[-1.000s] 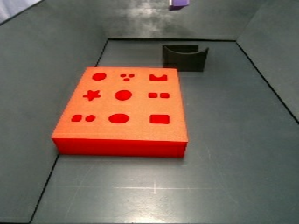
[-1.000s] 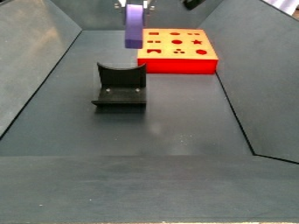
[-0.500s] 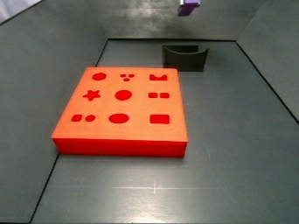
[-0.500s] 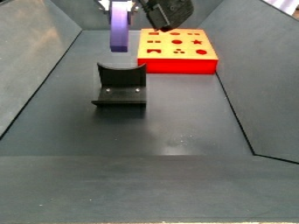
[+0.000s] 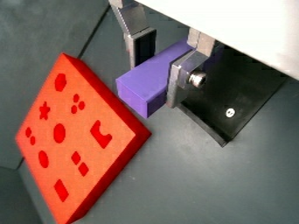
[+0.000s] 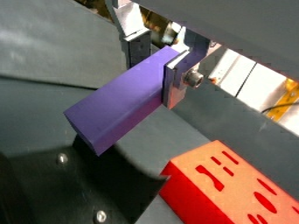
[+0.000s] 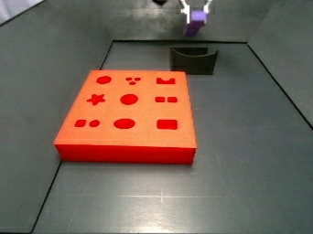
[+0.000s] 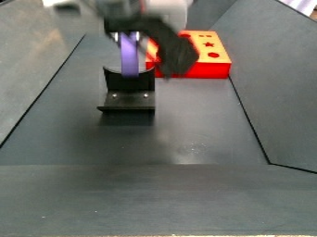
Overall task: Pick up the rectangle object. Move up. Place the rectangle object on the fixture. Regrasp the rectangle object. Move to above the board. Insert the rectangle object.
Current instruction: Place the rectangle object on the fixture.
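The purple rectangle object (image 5: 149, 86) (image 6: 114, 112) sits between the silver fingers (image 5: 179, 80) of my gripper (image 5: 162, 61) (image 6: 158, 66), which is shut on its upper end. In both side views the gripper (image 7: 193, 11) (image 8: 132, 32) holds the rectangle object (image 7: 193, 16) (image 8: 129, 54) tilted just over the notch of the dark fixture (image 7: 195, 58) (image 8: 126, 93). Whether its lower end touches the fixture I cannot tell. The orange-red board (image 7: 128, 114) (image 8: 198, 56) (image 5: 65, 131) (image 6: 233, 188) lies flat beside the fixture (image 5: 233, 101), its cut-outs facing up.
Dark sloping walls (image 7: 281, 82) (image 8: 44, 83) enclose the grey floor (image 8: 161, 139). The fixture's base plate (image 6: 59, 179) with its screws lies under the block. The gripper body is blurred in a side view.
The gripper has come down with the rectangle object, from high above to just over the fixture's notch. The board and the fixture have not moved.
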You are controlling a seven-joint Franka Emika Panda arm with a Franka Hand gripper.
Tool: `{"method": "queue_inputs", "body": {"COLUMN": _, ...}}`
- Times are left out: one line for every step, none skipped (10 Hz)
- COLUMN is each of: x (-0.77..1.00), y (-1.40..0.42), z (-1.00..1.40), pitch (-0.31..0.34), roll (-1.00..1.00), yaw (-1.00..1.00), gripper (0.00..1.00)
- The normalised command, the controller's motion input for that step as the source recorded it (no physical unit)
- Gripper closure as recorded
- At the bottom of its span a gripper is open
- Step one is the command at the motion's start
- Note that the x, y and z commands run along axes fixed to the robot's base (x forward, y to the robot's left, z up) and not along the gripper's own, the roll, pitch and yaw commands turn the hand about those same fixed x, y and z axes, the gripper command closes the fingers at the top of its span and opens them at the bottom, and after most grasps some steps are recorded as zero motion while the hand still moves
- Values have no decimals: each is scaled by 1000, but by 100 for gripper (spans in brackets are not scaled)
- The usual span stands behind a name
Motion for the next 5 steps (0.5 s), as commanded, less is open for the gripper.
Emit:
{"method": "queue_inputs", "body": {"x": 160, "y": 137, "z": -1000, "pitch": 153, "roll": -480, "yaw": -174, "gripper": 100}}
{"method": "queue_inputs", "body": {"x": 172, "y": 134, "z": -1000, "pitch": 105, "roll": -265, "yaw": -195, "gripper": 100}}
{"method": "queue_inputs", "body": {"x": 174, "y": 125, "z": -1000, "pitch": 67, "roll": -188, "yaw": -194, "gripper": 100}}
{"method": "queue_inputs", "body": {"x": 149, "y": 112, "z": -826, "pitch": 31, "roll": -159, "yaw": -189, "gripper": 100}}
{"method": "queue_inputs", "body": {"x": 120, "y": 93, "z": -622, "pitch": 2, "roll": -156, "yaw": -175, "gripper": 100}}
